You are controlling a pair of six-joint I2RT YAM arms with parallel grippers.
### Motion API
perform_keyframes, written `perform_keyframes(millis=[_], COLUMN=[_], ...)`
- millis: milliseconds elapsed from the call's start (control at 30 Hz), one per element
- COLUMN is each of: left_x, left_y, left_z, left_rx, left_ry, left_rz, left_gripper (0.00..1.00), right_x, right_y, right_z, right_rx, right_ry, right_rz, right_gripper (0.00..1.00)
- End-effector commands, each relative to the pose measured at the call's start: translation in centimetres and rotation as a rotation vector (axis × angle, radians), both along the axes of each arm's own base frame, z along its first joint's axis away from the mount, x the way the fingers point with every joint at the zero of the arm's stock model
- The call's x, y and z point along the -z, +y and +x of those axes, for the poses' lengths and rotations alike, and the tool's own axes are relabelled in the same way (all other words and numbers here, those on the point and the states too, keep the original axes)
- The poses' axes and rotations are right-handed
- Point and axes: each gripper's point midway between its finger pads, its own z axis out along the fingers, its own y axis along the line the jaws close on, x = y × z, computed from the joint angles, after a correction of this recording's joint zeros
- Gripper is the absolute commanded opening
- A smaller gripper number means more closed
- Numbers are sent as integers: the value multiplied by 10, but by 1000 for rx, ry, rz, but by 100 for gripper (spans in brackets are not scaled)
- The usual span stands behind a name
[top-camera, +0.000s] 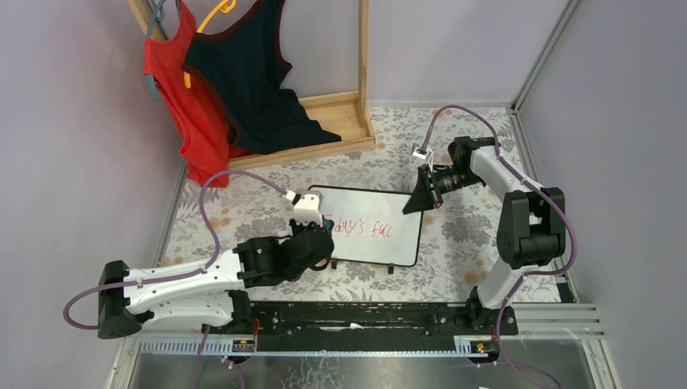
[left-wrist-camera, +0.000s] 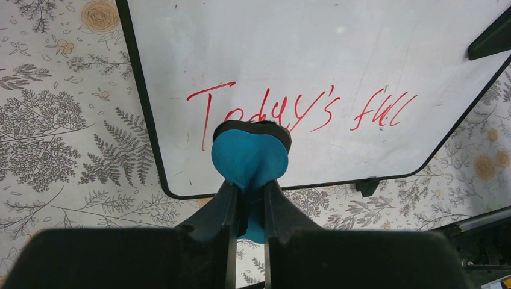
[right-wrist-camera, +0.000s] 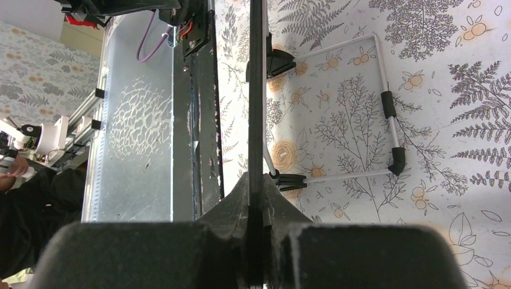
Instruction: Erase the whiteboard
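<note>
Your right gripper (right-wrist-camera: pixel 256 198) clamps tight on the right edge of the whiteboard (left-wrist-camera: pixel 301 60), bracing it mid-surface (left-wrist-camera: pixel 60 132), so your left gripper (left-wrist-camera: pixel 248 198), pinched around the blue eraser (left-wrist-camera: pixel 250 158), can scrub the red writing (left-wrist-camera: pixel 313 111) without it sliding.

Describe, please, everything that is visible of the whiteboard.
The whiteboard is a flat white rectangle in a thin black frame with rounded corners, over the floral cloth. Red handwriting reading "Today's full" crosses it, not yet erased. The right gripper clamps its right edge. The left gripper holds a blue eraser at the word "Today's". On its back, two black feet carry a white wire stand.
</note>
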Motion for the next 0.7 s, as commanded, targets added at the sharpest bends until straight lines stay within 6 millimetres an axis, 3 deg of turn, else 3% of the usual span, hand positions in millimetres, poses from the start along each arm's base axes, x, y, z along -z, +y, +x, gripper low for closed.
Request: perform_keyframes(millis=[0,433,667], left_x=[1,7,9], left_y=[0,7,1], left_z=[7,24,32], left_rx=[-24,-45,-34], left_ry=[-45,-172,-227], left_rz=[0,73,120], left_gripper=[0,0,2], right_x=[-14,-11,-11], right_y=[1,1,1], right_z=[-9,-13,-12], right_rx=[-13,-42,-44], right_ry=[-1,0,8], right_rz=[9,21,22], right_gripper=[0,0,0])
